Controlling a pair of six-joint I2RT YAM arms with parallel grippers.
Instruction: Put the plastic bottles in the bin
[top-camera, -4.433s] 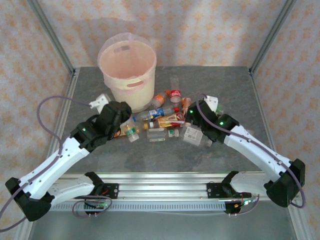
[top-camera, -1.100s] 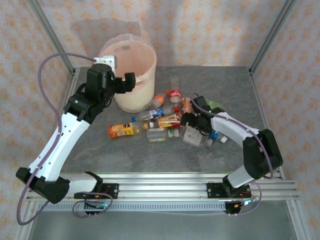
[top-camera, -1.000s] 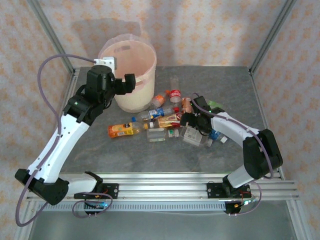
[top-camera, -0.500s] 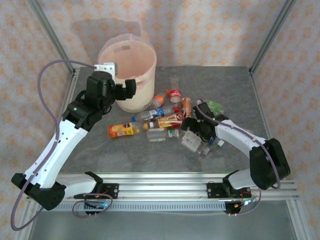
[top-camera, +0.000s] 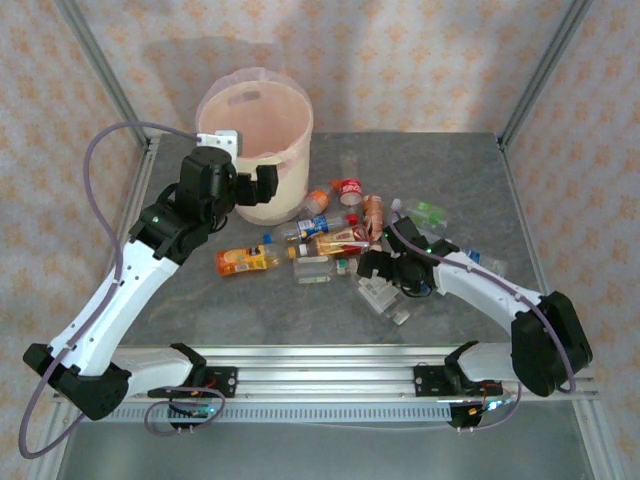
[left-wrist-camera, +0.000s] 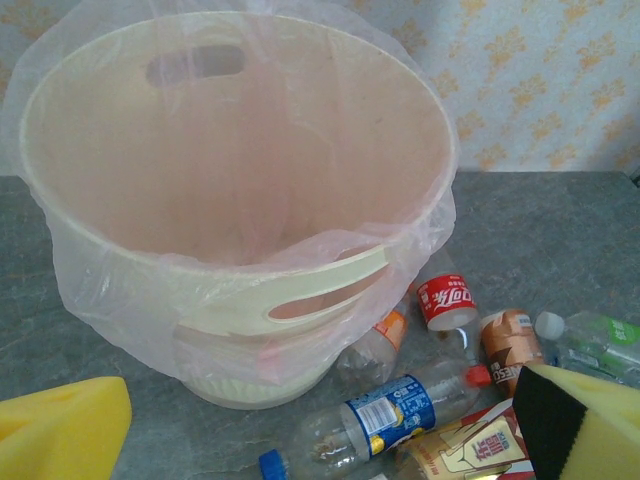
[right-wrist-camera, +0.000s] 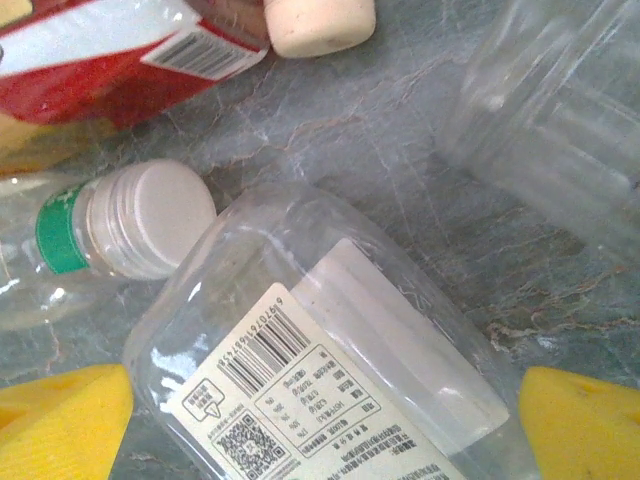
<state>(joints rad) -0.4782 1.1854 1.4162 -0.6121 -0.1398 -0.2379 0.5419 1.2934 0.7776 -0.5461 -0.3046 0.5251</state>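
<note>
The left arm is rising from the near left corner of the grey marbled bench (top-camera: 480, 180) and leaning toward the far edge. Its left pincer (top-camera: 252, 185) is hanging with jaws spread wide and gripping nothing, facing the near wall of the large round pale pink-cream plastic bin (top-camera: 295, 170). The bin is standing near the far left corner, a thin clear bag draping over its rim. The small clear plastic bottles (top-camera: 330, 238) with coloured caps and labels are lying scattered around the bench's middle, just right of the bin. The right arm is stretching low from the near right corner. Its right pincer (top-camera: 375, 272) is gaping open, yellow pads (right-wrist-camera: 60, 420) flanking a square clear bottle with a white barcode label (right-wrist-camera: 330, 400).
</note>
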